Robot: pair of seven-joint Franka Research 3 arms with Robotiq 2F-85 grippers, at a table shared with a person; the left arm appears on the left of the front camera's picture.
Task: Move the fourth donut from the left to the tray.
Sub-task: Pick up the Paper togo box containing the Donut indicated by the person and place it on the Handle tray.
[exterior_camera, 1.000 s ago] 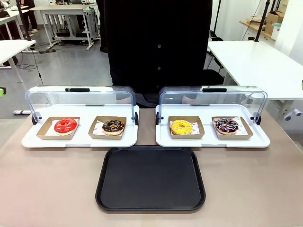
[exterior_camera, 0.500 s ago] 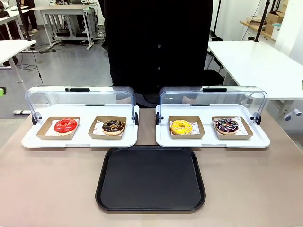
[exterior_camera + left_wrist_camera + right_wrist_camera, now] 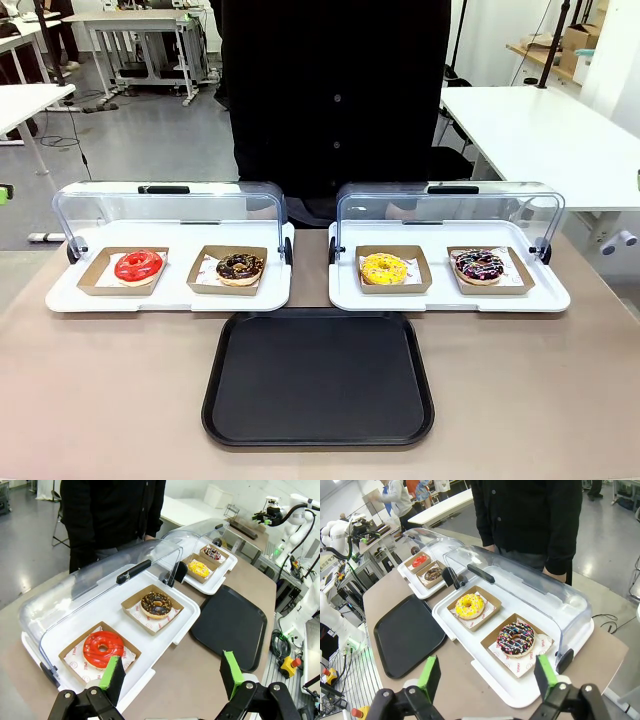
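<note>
Nothing had moved: the sprinkled donut (image 3: 479,266) sat untouched beyond the far right corner of the tray (image 3: 318,385); left gripper (image 3: 171,669) and right gripper (image 3: 486,672) stood open, empty.

Left gripper (image 3: 171,674) and right gripper (image 3: 487,676), both aloft and empty, jaws wide apart.

Front view faces person (image 3: 335,100), wrists overlook tray (image 3: 229,625)

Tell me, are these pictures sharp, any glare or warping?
Front view: sharp, evenly lit, pale reflections on the clear lids. Left wrist view: wide-angle, the white display tray looks stretched. Right wrist view: the fourth donut crisp, its lid glinting.
</note>
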